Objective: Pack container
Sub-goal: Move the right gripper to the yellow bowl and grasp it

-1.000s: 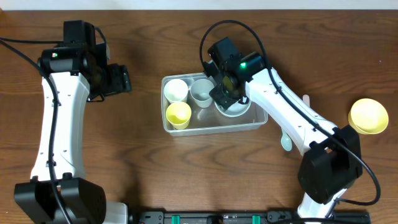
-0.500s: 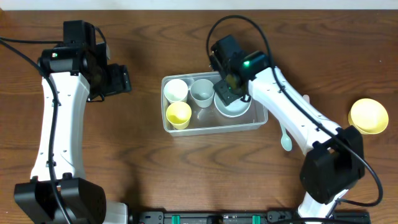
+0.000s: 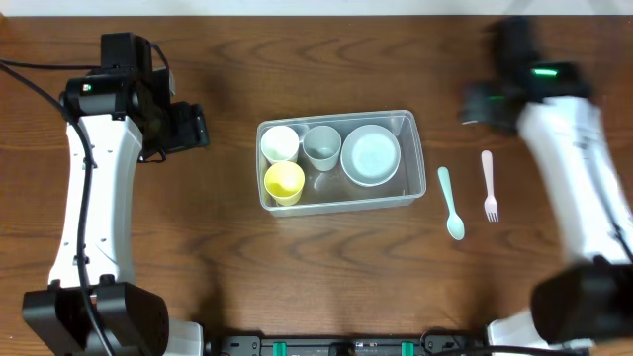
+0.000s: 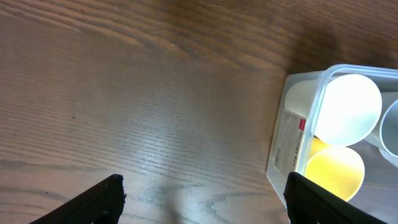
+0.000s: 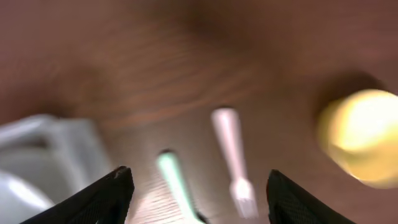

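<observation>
**Left claw** (image 3: pixel 188 127): spread wide and carrying nothing. It hovers well to the left of the tub and faces it, probably parked clear of the packing area.

**Container** (image 3: pixel 336 205): a clear tub at mid-desk, long side running left to right. The left wrist view shows a label (image 4: pixel 289 146) on its left end wall.
- White cup (image 3: pixel 280 142), left end, far corner.
- Yellow cup (image 3: pixel 284 180), left end, near corner, just beside the white cup.
- Grey cup (image 3: pixel 321 146), centre, far side.
- White bowl (image 3: pixel 370 154), filling the right end.

All of these stand mouth up. The cups are grouped to one side, apparently to leave the wide end for the bowl.

**Green spoon** (image 3: pixel 450 203): flat on the desk, just right of the tub, bowl end toward the near edge.

**Pink fork** (image 3: pixel 488 185): beside the spoon and roughly parallel to it, tines toward the near edge. Both are unpacked but the yellow bowl looks like the likely next pick.

**Right claw** (image 5: pixel 198 180): fingers apart and empty. It is above the cutlery and blurred in both views.

**Yellow bowl** (image 5: pixel 364 134): far right on the desk, blurred in the right wrist view.

**Desk** (image 3: pixel 227 277): brown wood with visible grain, and cables trailing from both arms.

**Room**: only a pale strip shows along the far edge, and I cannot tell what it is.
</observation>
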